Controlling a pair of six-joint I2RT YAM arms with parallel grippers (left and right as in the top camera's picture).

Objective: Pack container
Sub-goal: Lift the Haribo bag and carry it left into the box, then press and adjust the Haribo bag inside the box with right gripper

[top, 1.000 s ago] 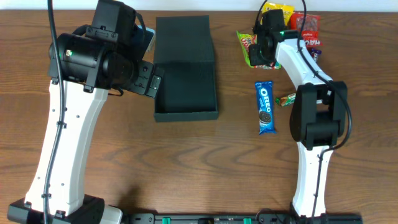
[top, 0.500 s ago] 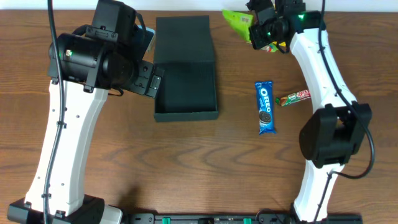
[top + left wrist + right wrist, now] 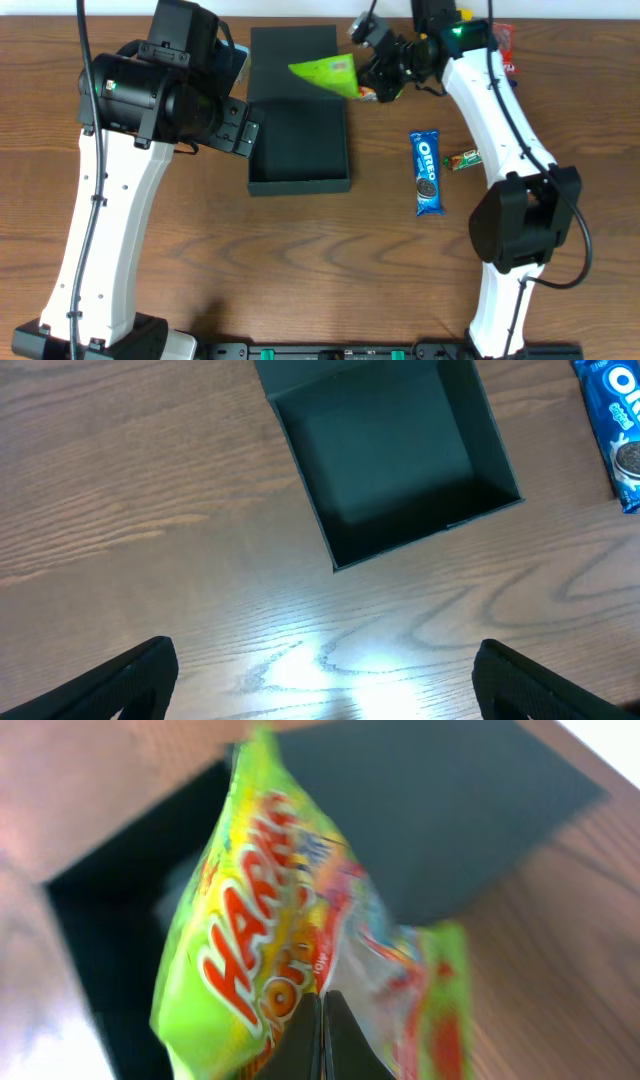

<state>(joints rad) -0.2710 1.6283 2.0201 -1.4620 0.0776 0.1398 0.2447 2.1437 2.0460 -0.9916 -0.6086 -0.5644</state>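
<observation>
**Container** (image 3: 300, 145): dark, shallow cardboard box, flap lid lying open behind it. It is being shown empty on the counter (image 3: 200, 250), between the two arms.

**Haribo packet** (image 3: 325, 75): green. It is being gripped by one end in the closed right gripper (image 3: 375, 78), in the air over the lid and short of the tray.

**Left gripper** (image 3: 325, 660): jaws are being held wide apart with nothing between them, near the box's left side.

**Handling, as judged:** the packet is best carried on over the tray, lowered flat, and released only inside the walls.

**Waiting:** Oreo packet (image 3: 427, 172), well apart from the box.
</observation>
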